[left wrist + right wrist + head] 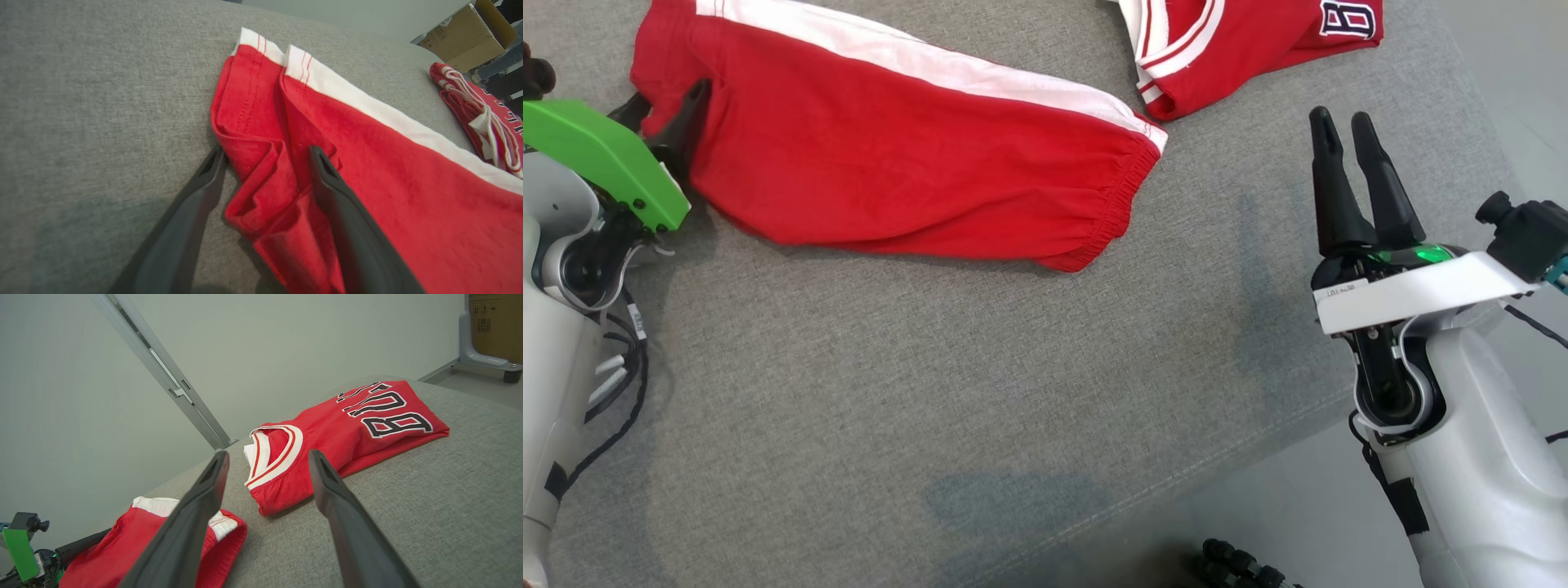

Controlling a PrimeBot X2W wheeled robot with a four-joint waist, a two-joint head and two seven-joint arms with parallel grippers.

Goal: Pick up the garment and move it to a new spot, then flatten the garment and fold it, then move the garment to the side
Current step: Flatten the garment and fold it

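Your left gripper (668,102), fingers apart, straddles a fold at the 9 o'clock end of the red shorts (915,155) on the grey cushion (931,392). They run 10 to 4 o'clock. Your right gripper (1343,122), also spread and empty, hangs clear past their 3 o'clock end.

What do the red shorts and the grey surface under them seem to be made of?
Red shorts: probably soft knit cotton or polyester, matte; it creases loosely and the waistband is gathered.
Grey surface: seemingly woven upholstery fabric, matte, heathered; fine weave and a stitched seam near its edge show.
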